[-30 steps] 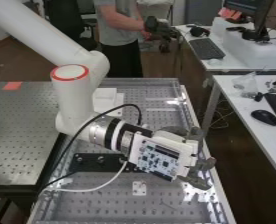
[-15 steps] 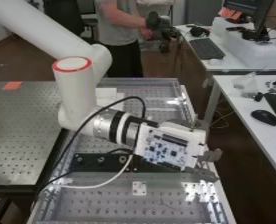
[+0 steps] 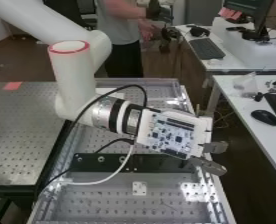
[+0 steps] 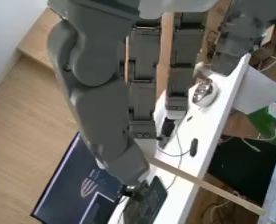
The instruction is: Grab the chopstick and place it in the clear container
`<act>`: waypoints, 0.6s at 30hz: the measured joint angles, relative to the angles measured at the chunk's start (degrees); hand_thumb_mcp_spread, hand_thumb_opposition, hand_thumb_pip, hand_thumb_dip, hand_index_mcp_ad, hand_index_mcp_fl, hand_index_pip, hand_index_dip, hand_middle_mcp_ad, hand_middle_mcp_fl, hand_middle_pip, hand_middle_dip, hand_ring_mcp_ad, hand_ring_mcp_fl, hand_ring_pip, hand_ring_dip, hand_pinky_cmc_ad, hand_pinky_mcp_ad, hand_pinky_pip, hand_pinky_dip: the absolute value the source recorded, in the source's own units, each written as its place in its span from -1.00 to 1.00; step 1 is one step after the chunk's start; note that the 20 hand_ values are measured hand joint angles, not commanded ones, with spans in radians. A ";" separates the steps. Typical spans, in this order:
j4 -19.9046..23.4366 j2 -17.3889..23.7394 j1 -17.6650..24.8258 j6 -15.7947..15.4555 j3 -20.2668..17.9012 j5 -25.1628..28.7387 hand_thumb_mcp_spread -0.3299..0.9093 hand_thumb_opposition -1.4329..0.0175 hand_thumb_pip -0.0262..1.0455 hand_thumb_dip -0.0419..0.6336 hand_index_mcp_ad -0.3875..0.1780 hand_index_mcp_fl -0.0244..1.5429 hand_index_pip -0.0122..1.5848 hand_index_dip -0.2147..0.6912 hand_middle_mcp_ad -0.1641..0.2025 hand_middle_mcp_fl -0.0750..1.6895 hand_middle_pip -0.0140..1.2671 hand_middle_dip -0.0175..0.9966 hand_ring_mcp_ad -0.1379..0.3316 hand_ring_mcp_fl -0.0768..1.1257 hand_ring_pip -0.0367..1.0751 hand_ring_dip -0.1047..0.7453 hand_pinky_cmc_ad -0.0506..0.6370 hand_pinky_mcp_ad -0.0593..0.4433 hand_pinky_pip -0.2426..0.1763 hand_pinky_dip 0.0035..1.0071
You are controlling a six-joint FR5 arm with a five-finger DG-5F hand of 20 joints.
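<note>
Chopstick (image 4: 208,187), in the wrist view, is pinched at one end by the hand (image 3: 207,165), its gap narrow, the thumb (image 4: 99,95) bent in toward the fingers (image 4: 142,90). The stick slants away from their tips, its free end standing out past the white desk (image 4: 212,120). The gripped end is hidden behind the thumb's tip, so the exact contact cannot be made out. Behind lie a pale, ribbed wood floor (image 4: 29,115), a dark monitor (image 4: 75,180), a keyboard (image 4: 145,202) and a silvery round object (image 4: 204,93) on the desk. Another digit is cut off by the view's edge.

In the high view, the arm (image 3: 75,80) holds the hand over the side edge of a perforated metal bench (image 3: 102,205). A circuit board (image 3: 170,137) on its housing hides part of the bench. A black bar (image 3: 102,161) lies across the metal, with a small white plate (image 3: 139,188) near it; the arm and its cables partly cover the bar. Alongside stands a darker perforated table (image 3: 22,135), and across from it a desk with a black mouse (image 3: 264,117) and a crumpled clear item (image 3: 245,82) whose shape is hard to tell.
</note>
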 joint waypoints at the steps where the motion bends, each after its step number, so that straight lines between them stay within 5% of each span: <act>1: -0.52 0.44 0.04 -0.36 0.13 0.07 0.90 -0.49 -0.17 0.01 -0.15 0.57 -0.47 0.64 -0.75 0.53 -0.71 0.69 -0.14 0.11 -0.72 0.41 0.20 0.41 0.08 -0.70; 18: -7.30 8.08 6.02 -7.06 -0.38 -1.54 0.90 -0.49 -0.17 0.01 -0.12 0.58 -0.49 0.66 -0.74 0.53 -0.71 0.68 -0.14 0.13 -0.73 0.42 0.21 0.44 0.10 -0.69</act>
